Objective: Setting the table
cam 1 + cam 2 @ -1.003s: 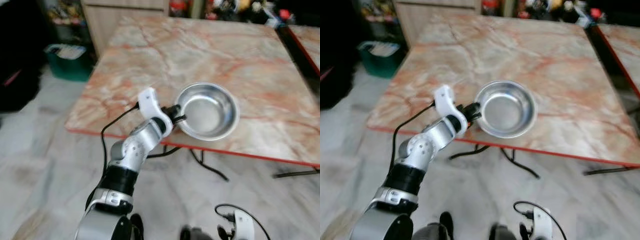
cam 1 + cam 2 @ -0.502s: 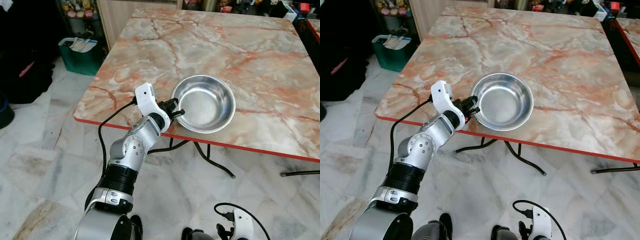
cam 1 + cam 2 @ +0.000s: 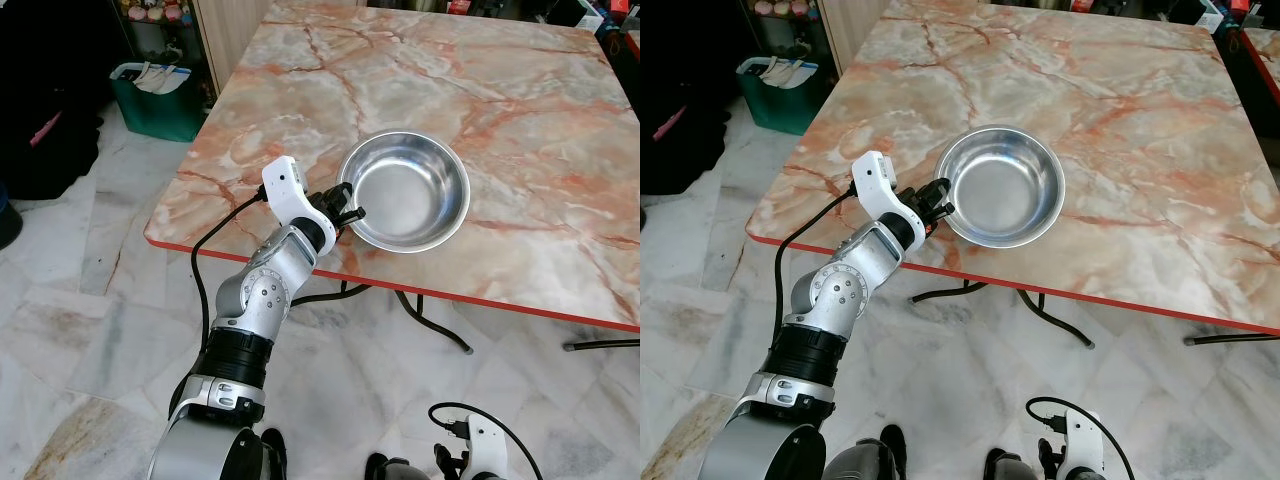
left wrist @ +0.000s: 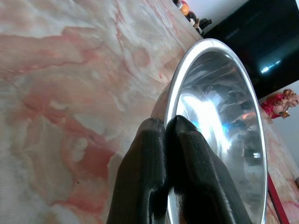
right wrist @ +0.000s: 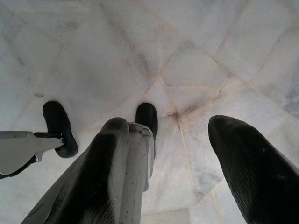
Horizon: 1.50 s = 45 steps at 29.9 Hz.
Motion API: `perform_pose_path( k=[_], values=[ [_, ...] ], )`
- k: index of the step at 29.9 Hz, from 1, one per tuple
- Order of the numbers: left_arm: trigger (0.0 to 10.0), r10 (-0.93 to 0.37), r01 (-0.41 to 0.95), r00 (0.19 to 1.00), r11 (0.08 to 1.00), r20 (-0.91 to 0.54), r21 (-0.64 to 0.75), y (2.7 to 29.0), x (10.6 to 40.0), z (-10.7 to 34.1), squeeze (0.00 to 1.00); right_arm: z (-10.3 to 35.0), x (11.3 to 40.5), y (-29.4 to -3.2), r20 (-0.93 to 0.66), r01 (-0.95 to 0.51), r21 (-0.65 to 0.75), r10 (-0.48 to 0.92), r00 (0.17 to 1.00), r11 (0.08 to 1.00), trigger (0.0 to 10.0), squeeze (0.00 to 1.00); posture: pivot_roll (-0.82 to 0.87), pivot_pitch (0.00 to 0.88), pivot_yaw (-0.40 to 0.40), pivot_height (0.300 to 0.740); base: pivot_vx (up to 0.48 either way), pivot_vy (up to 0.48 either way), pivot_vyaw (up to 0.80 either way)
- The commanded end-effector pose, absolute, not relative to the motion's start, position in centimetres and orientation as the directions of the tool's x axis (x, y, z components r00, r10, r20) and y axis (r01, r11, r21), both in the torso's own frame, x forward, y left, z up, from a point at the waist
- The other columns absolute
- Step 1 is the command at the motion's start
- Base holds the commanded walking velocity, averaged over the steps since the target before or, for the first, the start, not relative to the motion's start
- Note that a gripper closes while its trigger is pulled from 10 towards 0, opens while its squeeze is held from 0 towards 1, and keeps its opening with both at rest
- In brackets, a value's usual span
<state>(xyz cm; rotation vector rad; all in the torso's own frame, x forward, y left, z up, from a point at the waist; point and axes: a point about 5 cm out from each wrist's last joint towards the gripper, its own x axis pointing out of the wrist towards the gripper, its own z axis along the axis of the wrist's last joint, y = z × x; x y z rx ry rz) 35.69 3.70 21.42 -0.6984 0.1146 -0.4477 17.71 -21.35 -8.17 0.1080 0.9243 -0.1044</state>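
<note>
A: Where is the steel bowl (image 3: 405, 203) located?

B: It is held just above the marble table (image 3: 520, 90), near the front red edge.

A: How is the left gripper (image 3: 348, 212) set?

B: It is clamped on the bowl's near rim. The right gripper (image 5: 168, 154) is spread apart above the floor tiles (image 5: 117, 51).

Bowl (image 3: 405, 190) polished shiny metal; table (image 3: 520, 110) glossy pink-veined marble; floor (image 3: 90, 300) smooth pale marble tiles
</note>
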Motion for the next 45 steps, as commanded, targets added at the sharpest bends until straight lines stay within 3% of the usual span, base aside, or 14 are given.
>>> perform_pose_path(
  k=[1,8,13,17,22,26,33,40,45],
  values=[
    [10.0,-0.513,0.429,0.854,0.597,0.089,-0.678,0.1,34.6,22.5,0.0,-8.6,16.8,-21.5,-0.82,0.155,0.045,-0.052,0.57,0.987,10.0,0.0,-0.01,0.204,-0.031,0.74,0.0,0.0,0.0],
    [10.0,-0.473,0.425,0.877,0.67,0.091,-0.608,1.2,34.9,22.3,0.0,-8.6,16.8,-21.5,-0.816,0.152,0.048,-0.049,0.577,0.987,10.0,0.0,-0.01,0.204,-0.03,0.74,0.0,0.0,-0.31],
    [10.0,-0.244,0.282,0.959,0.863,0.143,-0.419,6.9,36.0,22.3,0.0,-8.5,16.8,-21.5,-0.813,0.157,0.051,-0.05,0.58,0.986,10.0,0.0,0.0,0.201,-0.032,0.74,0.0,0.0,0.0],
    [10.0,-0.088,0.137,0.982,0.942,0.168,-0.306,10.5,36.6,22.4,0.0,-8.5,16.9,-21.5,-0.811,0.157,0.054,-0.049,0.584,0.986,10.0,0.0,-0.01,0.198,-0.033,0.74,0.0,0.0,0.0],
    [10.0,0.065,-0.019,0.981,0.97,0.183,-0.243,14.9,36.7,22.0,0.0,-8.5,16.9,-21.4,-0.807,0.16,0.056,-0.05,0.588,0.986,10.0,0.0,-0.01,0.195,-0.033,0.74,0.0,0.0,0.0],
    [10.0,0.148,-0.08,0.965,0.953,0.218,-0.292,17.3,36.2,22.0,0.0,-8.5,16.9,-21.5,-0.806,0.162,0.056,-0.051,0.589,0.985,10.0,0.0,0.0,0.192,-0.033,0.74,0.0,0.0,0.0],
    [10.0,0.204,-0.122,0.952,0.937,0.23,-0.326,18.4,35.8,21.6,0.0,-8.5,16.9,-21.5,-0.805,0.159,0.058,-0.048,0.591,0.986,10.0,0.0,-0.01,0.181,-0.035,0.74,0.0,0.0,0.0],
    [10.0,0.194,-0.101,0.949,0.934,0.248,-0.344,17.6,35.9,21.7,0.0,-8.5,16.8,-21.5,-0.806,0.166,0.058,-0.052,0.59,0.984,10.0,0.0,-0.01,0.175,-0.034,0.74,0.0,-0.196,0.0],
    [10.0,0.186,-0.088,0.949,0.933,0.256,-0.349,17.4,36.0,21.9,0.0,-8.6,16.7,-21.5,-0.809,0.161,0.055,-0.051,0.586,0.985,10.0,0.0,-0.01,0.181,-0.037,0.74,0.0,-0.295,-0.75]
  ],
)
